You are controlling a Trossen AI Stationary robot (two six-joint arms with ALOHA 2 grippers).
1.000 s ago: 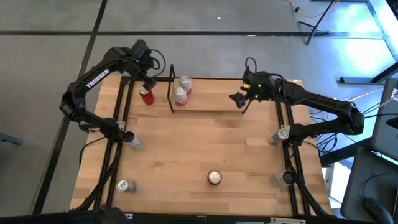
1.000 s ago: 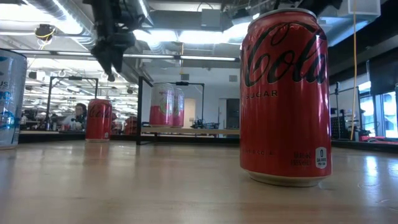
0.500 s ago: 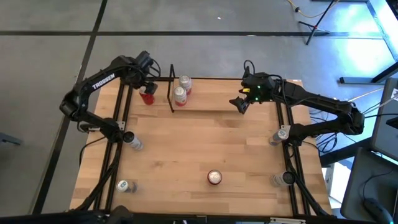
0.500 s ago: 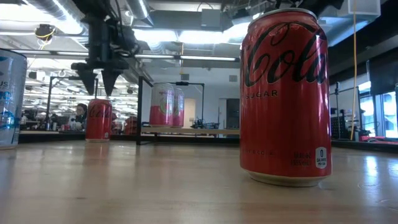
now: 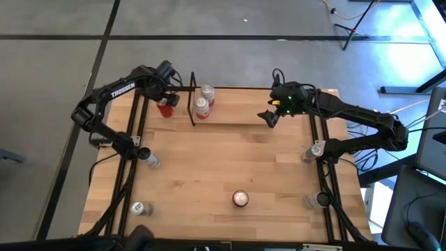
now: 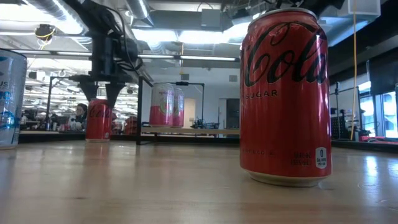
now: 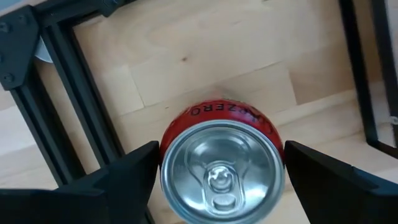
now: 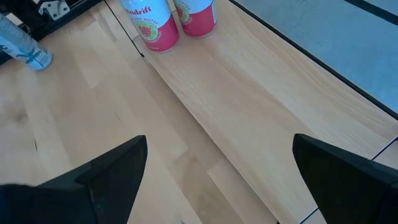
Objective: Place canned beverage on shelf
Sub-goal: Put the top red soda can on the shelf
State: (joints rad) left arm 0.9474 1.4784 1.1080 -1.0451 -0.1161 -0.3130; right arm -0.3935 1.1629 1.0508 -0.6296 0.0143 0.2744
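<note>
We hang the left gripper [image 7: 217, 168] wide open w/ fingers either side of the red can [image 7: 219, 163], far left just outside the shelf [image 5: 237, 115], ready to clamp. Right gripper [image 8: 217, 177] open, empty, waits over shelf's right end.

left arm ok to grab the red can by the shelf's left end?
Probably yes. The left pincer is open straight above the red can, one finger on each side. The can stands alone on the table, just outside the shelf frame; nothing blocks the descent.
</note>
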